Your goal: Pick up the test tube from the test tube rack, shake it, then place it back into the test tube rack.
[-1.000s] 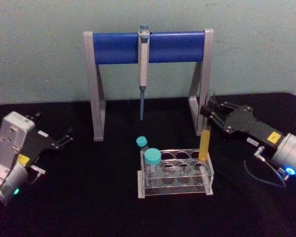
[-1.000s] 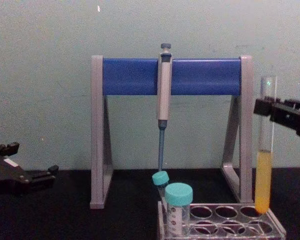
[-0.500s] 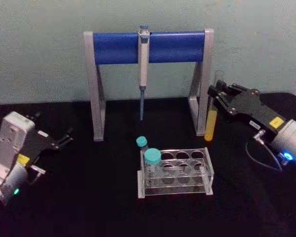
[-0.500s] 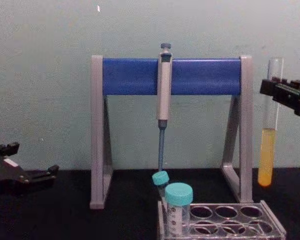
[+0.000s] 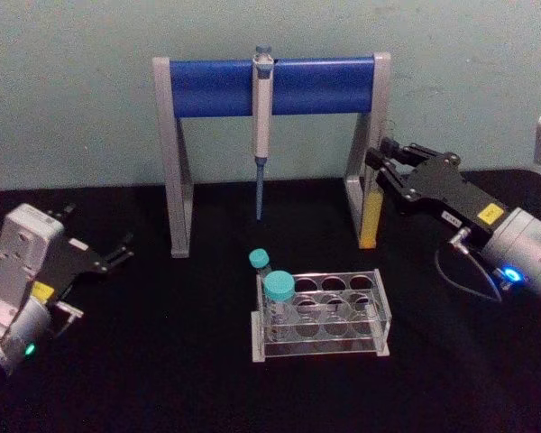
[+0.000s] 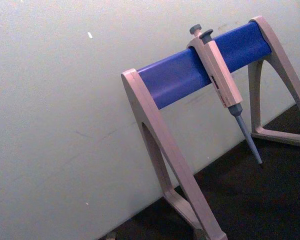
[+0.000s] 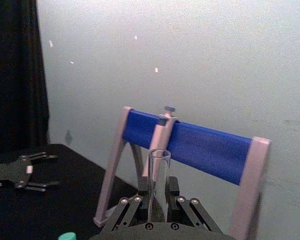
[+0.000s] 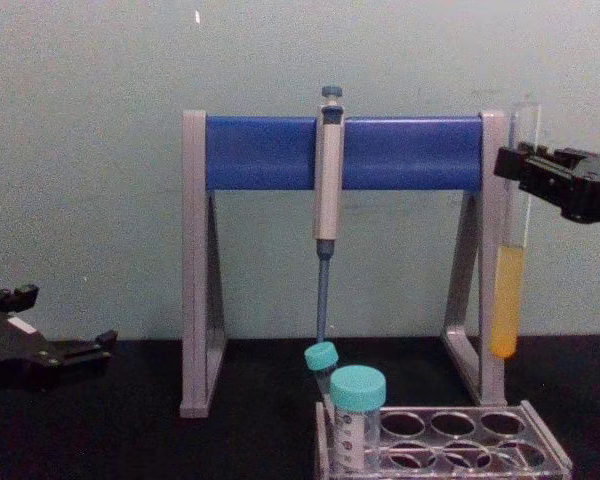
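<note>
Right arm in from my right, wrist raised, forearm sloping up toward the tip. Right gripper [image 5: 377, 168] roughly level, its fingers [image 8: 536, 166] clamped on the test tube [image 8: 507, 300] near its top; tube upright, most of it hanging below the fingertips. Left arm parked low, well apart from that tip. Left gripper [image 5: 119, 250] spread, holding nothing.

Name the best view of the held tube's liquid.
Chest view: the long clear glass test tube shows whole in the right pincer, yellow liquid plain. Head view: against the grey stand leg; right wrist view: its open top. Left pincer parked.
</note>
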Controlling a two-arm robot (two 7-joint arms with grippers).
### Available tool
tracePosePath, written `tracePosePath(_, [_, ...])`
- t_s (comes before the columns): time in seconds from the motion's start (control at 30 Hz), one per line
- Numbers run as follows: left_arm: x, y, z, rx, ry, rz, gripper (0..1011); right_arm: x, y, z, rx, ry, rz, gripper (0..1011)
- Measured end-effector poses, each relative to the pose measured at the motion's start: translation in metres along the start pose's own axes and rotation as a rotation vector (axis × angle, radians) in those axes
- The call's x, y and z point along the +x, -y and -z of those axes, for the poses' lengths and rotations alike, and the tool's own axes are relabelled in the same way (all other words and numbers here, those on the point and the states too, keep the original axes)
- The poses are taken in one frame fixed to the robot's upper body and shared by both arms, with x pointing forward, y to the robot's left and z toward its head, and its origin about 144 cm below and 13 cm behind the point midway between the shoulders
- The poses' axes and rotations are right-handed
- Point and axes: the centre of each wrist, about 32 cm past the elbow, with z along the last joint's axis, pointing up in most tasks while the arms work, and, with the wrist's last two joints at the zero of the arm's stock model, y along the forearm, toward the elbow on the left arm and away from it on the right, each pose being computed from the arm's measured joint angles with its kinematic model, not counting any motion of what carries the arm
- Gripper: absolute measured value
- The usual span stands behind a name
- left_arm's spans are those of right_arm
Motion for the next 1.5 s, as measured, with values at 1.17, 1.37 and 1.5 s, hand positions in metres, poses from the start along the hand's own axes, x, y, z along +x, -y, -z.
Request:
tracePosePath(1.17, [0.0,0.0,0.0,0.0,0.0,0.0,1001,0.002,0.034,-0.017,-0.032,-0.001,-0.058,229])
tracePosePath(1.37, [0.0,0.0,0.0,0.0,0.0,0.0,1001,0.003,0.023,-0.013,-0.002,0.005,-0.012,229])
tracePosePath(1.5, [0.0,0.0,0.0,0.0,0.0,0.0,1001,0.002,0.015,-0.011,0.014,-0.001,-0.01,229])
